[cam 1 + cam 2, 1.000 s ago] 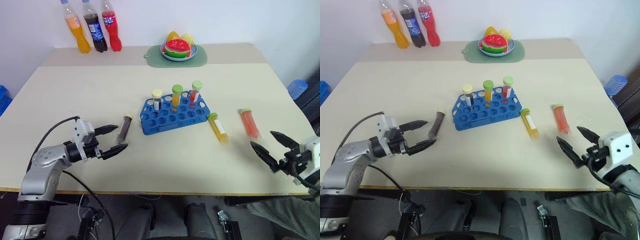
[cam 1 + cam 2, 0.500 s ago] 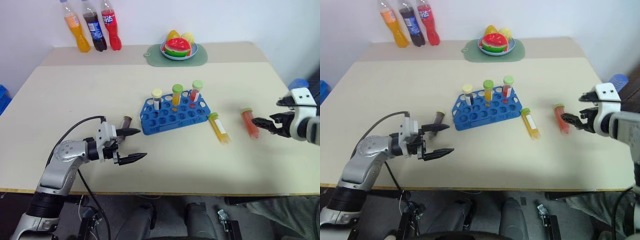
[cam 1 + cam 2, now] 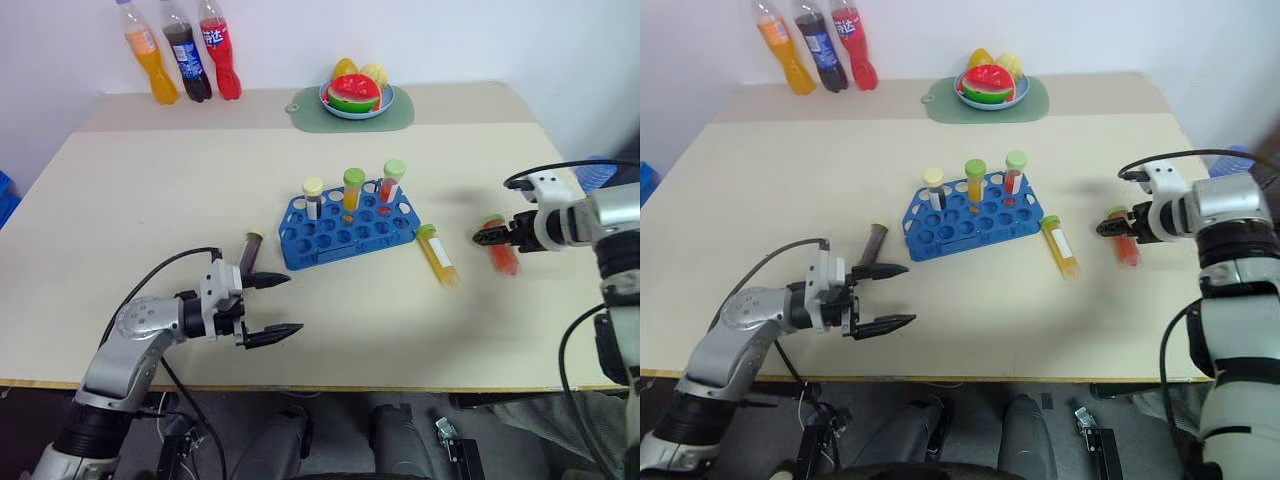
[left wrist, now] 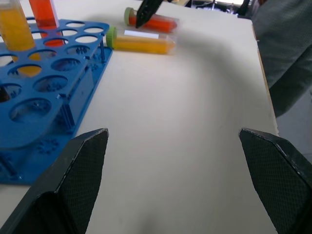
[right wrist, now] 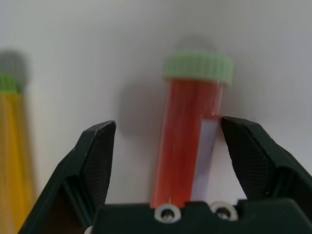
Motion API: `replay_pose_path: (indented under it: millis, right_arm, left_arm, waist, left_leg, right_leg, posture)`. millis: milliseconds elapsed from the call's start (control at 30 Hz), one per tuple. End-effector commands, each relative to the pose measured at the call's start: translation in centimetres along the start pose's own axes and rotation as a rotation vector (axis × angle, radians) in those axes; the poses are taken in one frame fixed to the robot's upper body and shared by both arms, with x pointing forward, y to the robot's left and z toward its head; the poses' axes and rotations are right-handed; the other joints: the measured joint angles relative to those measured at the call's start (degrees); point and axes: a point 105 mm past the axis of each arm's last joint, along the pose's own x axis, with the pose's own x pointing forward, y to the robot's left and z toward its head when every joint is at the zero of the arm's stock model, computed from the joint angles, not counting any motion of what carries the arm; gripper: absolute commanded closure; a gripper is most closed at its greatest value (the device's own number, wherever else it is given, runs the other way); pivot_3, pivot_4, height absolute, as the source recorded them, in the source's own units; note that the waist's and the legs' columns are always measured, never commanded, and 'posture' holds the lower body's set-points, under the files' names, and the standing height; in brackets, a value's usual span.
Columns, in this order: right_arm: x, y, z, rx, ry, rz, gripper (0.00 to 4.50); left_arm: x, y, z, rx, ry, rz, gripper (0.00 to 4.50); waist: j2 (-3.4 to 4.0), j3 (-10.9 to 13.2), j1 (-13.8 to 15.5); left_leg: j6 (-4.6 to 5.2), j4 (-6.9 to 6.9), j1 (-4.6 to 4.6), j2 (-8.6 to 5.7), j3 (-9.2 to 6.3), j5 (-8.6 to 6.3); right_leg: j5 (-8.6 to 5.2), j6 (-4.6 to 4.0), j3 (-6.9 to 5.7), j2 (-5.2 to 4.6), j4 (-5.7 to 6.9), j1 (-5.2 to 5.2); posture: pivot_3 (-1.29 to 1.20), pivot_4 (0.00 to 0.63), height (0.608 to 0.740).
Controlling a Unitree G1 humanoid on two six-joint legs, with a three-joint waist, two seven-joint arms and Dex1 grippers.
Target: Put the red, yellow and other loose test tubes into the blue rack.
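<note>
The right gripper [image 3: 1118,226] was over at the right side of the table [image 3: 770,190], fingers spread apart and straddling the red tube [image 3: 1124,242] near its green-capped far end, not squeezing it as far as I could tell. The tube was lying flat on the table, well right of the blue rack [image 3: 970,222]. The left gripper [image 3: 883,297] hung wide open and empty near the front left edge, one finger tip close to the dark tube [image 3: 874,243], which lay flat just left of the rack. The yellow tube [image 3: 1061,247] lay flat between the rack and the red one. Three capped tubes stood upright along the rack's far row.

Left wrist view: the two fingers [image 4: 73,170] stood far apart with nothing but bare table between them. Farther off you could see the rack's corner, and past it the yellow tube and red tube lying side by side, with a dark finger tip of the other gripper coming down at the red one's cap.

Right wrist view: the red tube [image 5: 183,146] sat right between the open fingers [image 5: 97,156]. It had red liquid, a white label strip down one side and a ribbed pale green cap. The finger on the label side looked right up against it, the other had a clear gap. The yellow tube [image 5: 14,146] lay just beside.
</note>
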Motion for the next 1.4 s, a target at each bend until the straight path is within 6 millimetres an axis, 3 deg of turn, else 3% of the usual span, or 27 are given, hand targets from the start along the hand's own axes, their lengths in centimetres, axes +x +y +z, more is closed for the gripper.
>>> replay_pose_path:
  millis: [33,167,200,300,400,500,567,700,767,1000,1200,1400]
  right_arm:
    - [0.5,-0.1,0.0,-0.052,0.015,-0.01,1.61]
    - [0.7,-0.6,-0.2,-0.107,0.03,-0.028,3.55]
    - [0.7,-0.8,-0.2,-0.148,0.034,-0.04,3.7]
    - [0.6,-1.7,-0.5,-0.376,0.039,-0.099,3.71]
    - [-0.4,-1.4,0.7,-0.627,-0.093,-0.126,3.71]
    - [-2.7,3.1,2.9,-0.554,-0.393,0.123,3.71]
    - [-5.2,6.7,4.5,-0.548,-0.634,0.277,3.71]
    - [-6.9,10.7,5.0,-0.576,-0.92,0.28,3.71]
    - [-6.9,12.2,4.9,-0.582,-1.006,0.287,3.71]
    - [-5.5,15.7,5.3,-0.365,-1.217,0.337,3.71]
    - [-3.7,16.7,5.3,-0.255,-1.241,0.357,3.71]
    - [-1.8,17.7,4.6,-0.274,-1.228,0.346,3.71]
  left_arm:
    - [-0.2,-0.4,1.3,0.017,-0.033,0.015,0.0]
    - [-0.5,-0.7,1.0,0.006,-0.02,0.031,0.0]
    - [-0.5,-0.7,1.0,0.005,-0.019,0.034,0.0]
    - [-0.5,-0.7,0.9,0.012,-0.015,0.04,0.0]
    - [-0.4,-0.6,0.7,0.022,-0.01,0.049,0.0]
    - [-0.4,-0.5,0.6,0.016,-0.019,0.059,0.0]
    - [-0.3,-0.5,0.4,0.011,-0.021,0.06,0.0]
    - [0.0,-0.1,0.2,0.02,-0.028,0.058,0.0]
    - [0.2,0.2,0.3,0.027,-0.035,0.059,0.0]
    - [0.2,0.9,0.6,0.034,-0.052,0.06,0.0]
    - [0.1,1.1,0.8,0.043,-0.055,0.058,0.0]
    - [0.0,1.1,0.9,0.043,-0.059,0.07,0.0]
  waist:
    - [-0.04,-0.02,-0.07]
    - [-0.02,-0.03,-0.54]
    - [-0.02,-0.03,-0.59]
    - [-0.07,-0.06,-0.61]
    - [-0.08,-0.06,0.03]
    - [-0.05,-0.04,0.08]
    - [0.02,-0.01,-0.42]
    - [0.11,-0.01,-0.98]
    - [0.08,-0.03,-0.88]
    - [0.1,-0.02,-1.17]
    - [0.11,-0.02,-1.26]
    - [0.12,-0.02,-1.4]
  left_leg:
    - [0.0,0.0,0.01,0.0,0.0,0.0]
    - [-0.02,0.01,0.04,0.03,-0.01,-0.01]
    - [-0.03,0.01,0.05,0.05,0.0,-0.01]
    - [-0.03,0.02,0.05,0.05,0.0,-0.01]
    - [-0.04,0.08,0.05,0.03,0.01,-0.02]
    - [0.0,0.12,0.04,0.02,0.04,-0.05]
    - [0.06,0.06,0.04,0.06,0.06,-0.08]
    - [0.05,0.0,0.08,0.16,0.08,-0.08]
    - [0.05,0.05,0.08,0.14,0.07,-0.08]
    - [-0.21,0.06,0.08,0.1,0.06,0.07]
    - [-0.26,0.04,0.09,0.11,0.04,0.1]
    - [-0.27,0.04,0.1,0.1,0.03,0.11]
  right_leg:
    - [0.0,0.0,0.0,0.01,0.0,0.0]
    - [0.02,0.0,0.0,0.04,0.02,0.01]
    - [0.02,0.0,0.0,0.05,0.03,0.01]
    - [0.02,-0.01,0.0,0.05,0.04,0.02]
    - [0.04,0.02,-0.01,0.04,0.04,0.05]
    - [0.06,0.06,0.01,0.03,0.04,0.05]
    - [0.07,0.05,0.04,0.04,0.06,0.0]
    - [0.08,0.03,0.02,0.08,0.09,-0.05]
    - [0.09,0.02,0.01,0.07,0.08,-0.01]
    - [0.11,0.01,0.01,0.06,0.09,-0.02]
    - [0.11,0.0,0.01,0.07,0.12,-0.03]
    - [0.11,-0.01,0.01,0.08,0.13,-0.04]
  posture:
    - [0.0,0.15,0.74]
    - [0.0,0.15,0.74]
    - [0.0,0.15,0.74]
    - [0.0,0.15,0.74]
    - [0.0,0.15,0.74]
    - [0.0,0.15,0.74]
    - [0.0,0.15,0.74]
    - [0.0,0.15,0.74]
    - [0.0,0.15,0.74]
    - [0.0,0.15,0.74]
    - [0.0,0.15,0.74]
    - [0.0,0.15,0.74]
